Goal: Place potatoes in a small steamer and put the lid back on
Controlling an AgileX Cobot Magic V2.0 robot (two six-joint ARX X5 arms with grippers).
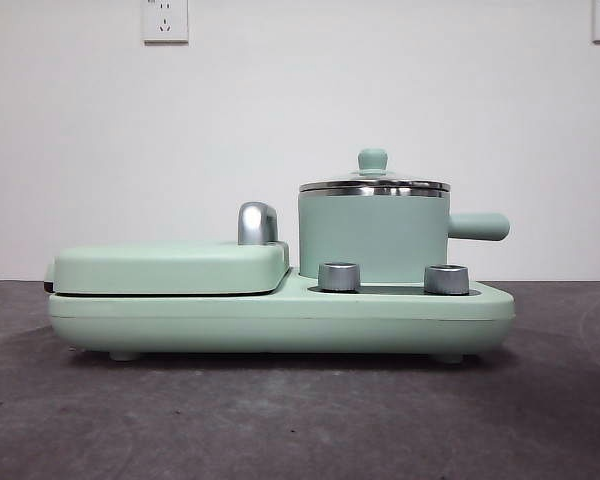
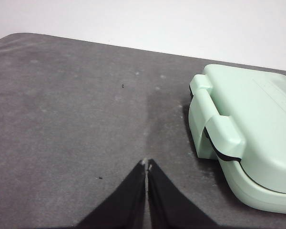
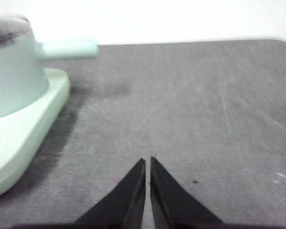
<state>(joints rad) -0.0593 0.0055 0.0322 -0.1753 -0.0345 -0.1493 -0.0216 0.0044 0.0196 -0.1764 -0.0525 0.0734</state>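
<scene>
Left gripper hangs over bare grey table, jaws pressed together, tips touching, nothing between them. Just beside it, off to one side, is the hinged end of the griddle cover.

Front view, left to right: the mint-green cooker base sits flat on the table. On its left half lies the flat griddle cover, closed, with a chrome handle standing up at its inner edge. On the right half stands the steamer, upright, behind two steel knobs on the base's front ledge. The lid sits level on the steamer's rim, its green knob on top. The steamer's side handle points right, past the base's edge.

Potato: not seen in any view; whether it is inside the steamer cannot be told, as the walls are opaque.

Right gripper hovers over bare table to the right of the cooker, jaws closed tip to tip, holding nothing. Its view shows the steamer and handle near, blurred.
</scene>
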